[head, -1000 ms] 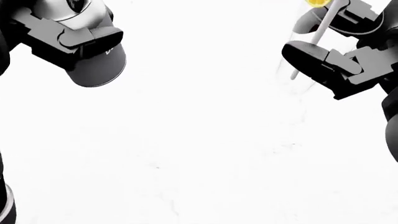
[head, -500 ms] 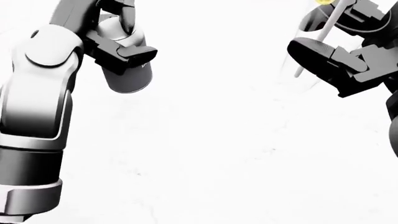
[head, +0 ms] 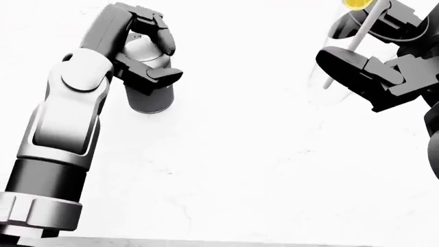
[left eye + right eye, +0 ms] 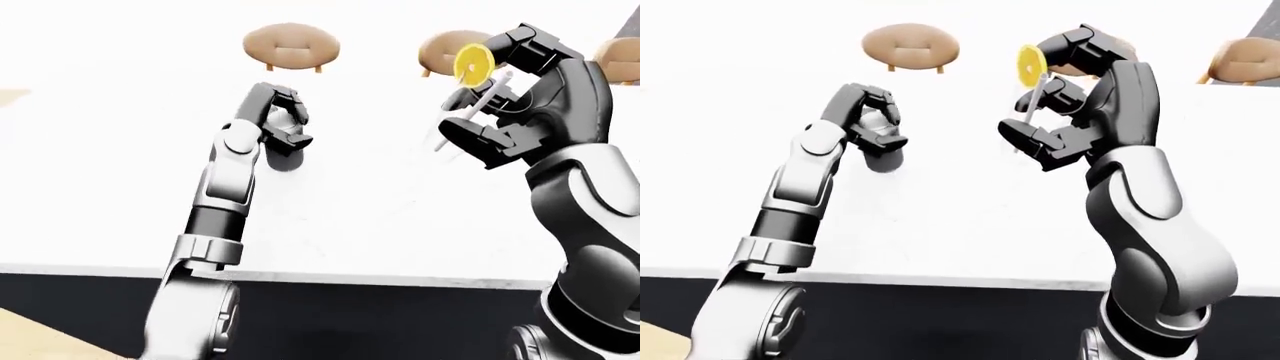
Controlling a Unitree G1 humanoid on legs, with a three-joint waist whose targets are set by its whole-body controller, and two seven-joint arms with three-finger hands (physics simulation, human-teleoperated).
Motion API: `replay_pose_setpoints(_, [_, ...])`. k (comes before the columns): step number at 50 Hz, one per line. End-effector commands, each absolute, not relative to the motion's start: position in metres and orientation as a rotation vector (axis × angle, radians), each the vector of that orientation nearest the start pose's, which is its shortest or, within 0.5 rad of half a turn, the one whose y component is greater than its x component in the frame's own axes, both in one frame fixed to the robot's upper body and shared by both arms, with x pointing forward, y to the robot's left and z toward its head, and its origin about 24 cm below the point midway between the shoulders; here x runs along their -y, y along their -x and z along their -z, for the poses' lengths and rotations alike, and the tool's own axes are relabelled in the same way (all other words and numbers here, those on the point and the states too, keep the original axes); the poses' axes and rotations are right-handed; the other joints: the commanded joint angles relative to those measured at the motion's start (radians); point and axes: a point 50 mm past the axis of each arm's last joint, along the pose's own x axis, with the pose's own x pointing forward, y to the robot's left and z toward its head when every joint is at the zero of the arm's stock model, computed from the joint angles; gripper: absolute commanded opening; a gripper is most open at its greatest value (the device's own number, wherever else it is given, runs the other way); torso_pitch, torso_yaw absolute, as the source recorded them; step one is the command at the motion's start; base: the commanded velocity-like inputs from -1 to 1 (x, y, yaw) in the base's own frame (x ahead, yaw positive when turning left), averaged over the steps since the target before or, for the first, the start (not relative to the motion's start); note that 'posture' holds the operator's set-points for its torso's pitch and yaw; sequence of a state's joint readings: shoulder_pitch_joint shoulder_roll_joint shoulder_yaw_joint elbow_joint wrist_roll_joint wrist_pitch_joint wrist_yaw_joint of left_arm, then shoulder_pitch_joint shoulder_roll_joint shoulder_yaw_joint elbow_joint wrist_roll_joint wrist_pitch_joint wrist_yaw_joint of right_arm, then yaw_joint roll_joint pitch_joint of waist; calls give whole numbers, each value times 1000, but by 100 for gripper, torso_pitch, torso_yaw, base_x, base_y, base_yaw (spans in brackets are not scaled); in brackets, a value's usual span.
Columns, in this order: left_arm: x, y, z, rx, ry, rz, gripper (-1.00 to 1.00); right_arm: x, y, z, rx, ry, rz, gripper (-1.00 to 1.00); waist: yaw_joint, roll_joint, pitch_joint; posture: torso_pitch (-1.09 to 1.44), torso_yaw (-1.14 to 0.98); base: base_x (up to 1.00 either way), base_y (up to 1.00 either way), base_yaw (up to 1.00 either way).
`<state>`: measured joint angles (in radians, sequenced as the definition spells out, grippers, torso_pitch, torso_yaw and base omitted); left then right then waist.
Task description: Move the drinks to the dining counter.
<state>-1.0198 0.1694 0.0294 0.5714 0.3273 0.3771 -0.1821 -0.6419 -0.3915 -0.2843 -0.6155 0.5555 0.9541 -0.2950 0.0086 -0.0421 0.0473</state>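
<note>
My left hand (image 3: 147, 54) is shut on a grey drink can (image 3: 150, 98) and holds it upright at the white counter (image 3: 240, 170); I cannot tell whether its base touches. The can also shows in the left-eye view (image 4: 283, 156). My right hand (image 3: 370, 46) is shut on a clear glass (image 3: 336, 62) with a white straw (image 4: 470, 120) and a yellow lemon slice (image 4: 472, 64) on its rim. It holds the glass above the counter at the upper right of the head view.
Three round wooden stools (image 4: 291, 46) stand beyond the counter's top edge in the eye views. The counter's near edge (image 4: 330, 274) runs across the bottom, with a dark panel below it.
My left arm has moved over the counter, carrying the can right and down in the head view. The right hand with the glass has barely moved.
</note>
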Motion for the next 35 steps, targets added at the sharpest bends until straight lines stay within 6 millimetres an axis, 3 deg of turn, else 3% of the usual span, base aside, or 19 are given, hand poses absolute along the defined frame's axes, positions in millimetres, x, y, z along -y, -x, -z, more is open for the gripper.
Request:
replay_pose_setpoints(1, [-120,-402,-241,167,-511,122,-18,191,-262,-291,421,-52,57,-99,0,-1,-31,0,0,0,0,0])
replay_pose_setpoints(3, [-120,-402,-239,162,-513,125,4,191,-261,-292,421,-53,57,-100,1,-1,-33,0,0,0,0,0])
replay_pose_setpoints(9, [-119,-402,-238,159,-518,127,37,191,-262,-290,419,-54,58,-100,1,-1,-38,0,0,0,0,0])
replay_pose_setpoints(20, [-118,-402,-241,162,-520,126,74,192,-262,-292,421,-56,56,-100,3,-3,-43,0,0,0,0,0])
replay_pose_setpoints(22, [-118,-401,-243,165,-522,128,100,191,-262,-291,420,-55,55,-100,4,-3,-44,0,0,0,0,0])
replay_pose_setpoints(30, [-127,-396,-246,170,-501,109,100,189,-264,-294,422,-46,50,-99,3,-1,-46,0,0,0,0,0])
replay_pose_setpoints(35, [-141,-382,-253,172,-474,67,100,187,-276,-285,396,-35,55,-100,0,5,-45,0,0,0,0,0])
